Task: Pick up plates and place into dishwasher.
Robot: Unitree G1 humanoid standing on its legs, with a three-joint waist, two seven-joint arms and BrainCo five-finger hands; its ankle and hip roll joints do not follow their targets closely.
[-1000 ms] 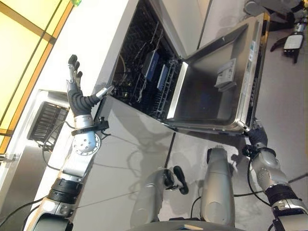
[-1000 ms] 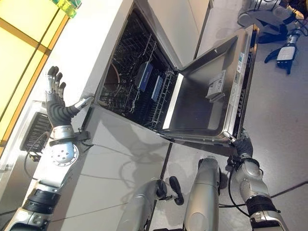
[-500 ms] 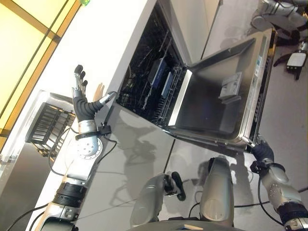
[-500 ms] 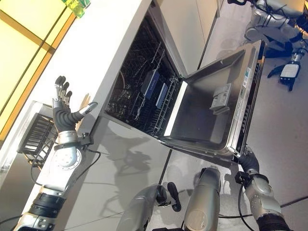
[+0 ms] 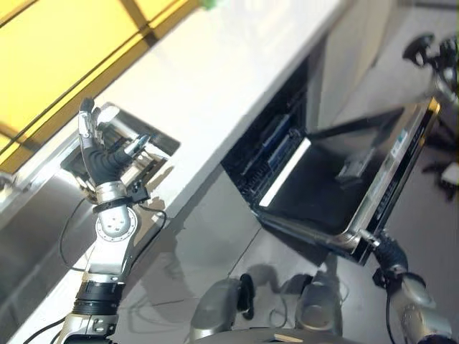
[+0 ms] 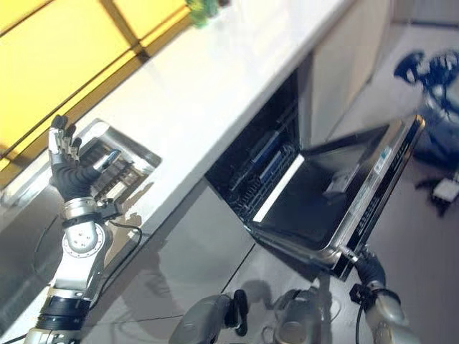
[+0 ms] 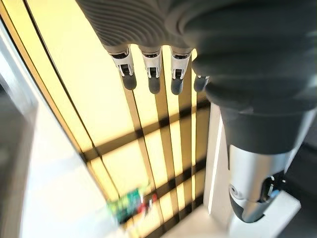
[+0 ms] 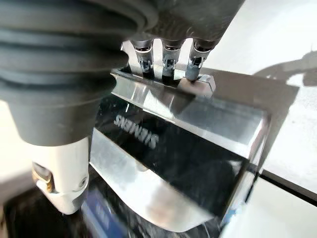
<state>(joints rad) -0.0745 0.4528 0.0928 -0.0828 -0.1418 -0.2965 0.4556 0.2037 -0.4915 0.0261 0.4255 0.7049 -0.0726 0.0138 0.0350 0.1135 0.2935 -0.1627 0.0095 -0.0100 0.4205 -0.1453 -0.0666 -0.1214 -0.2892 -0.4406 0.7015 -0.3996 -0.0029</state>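
You have the dishwasher (image 5: 287, 154) standing open under the white countertop (image 5: 237, 79), its stainless door (image 5: 351, 186) swung partly down toward the floor. The door's inner face is a dark, glossy panel with a bright strip along the hinge edge, and the cavity behind it is dark, with blue-tinted items in the wire rack (image 6: 269, 154); you cannot tell whether these are plates.

Your right hand (image 8: 168, 62) is at the door's outer edge, fingers (image 8: 194, 67) straight and resting on the shiny metal lip, not curled round it.

Your left hand (image 5: 100, 154) is raised well away from the dishwasher, over the sink (image 6: 115, 168) set in the countertop, fingers spread and straight, holding nothing.
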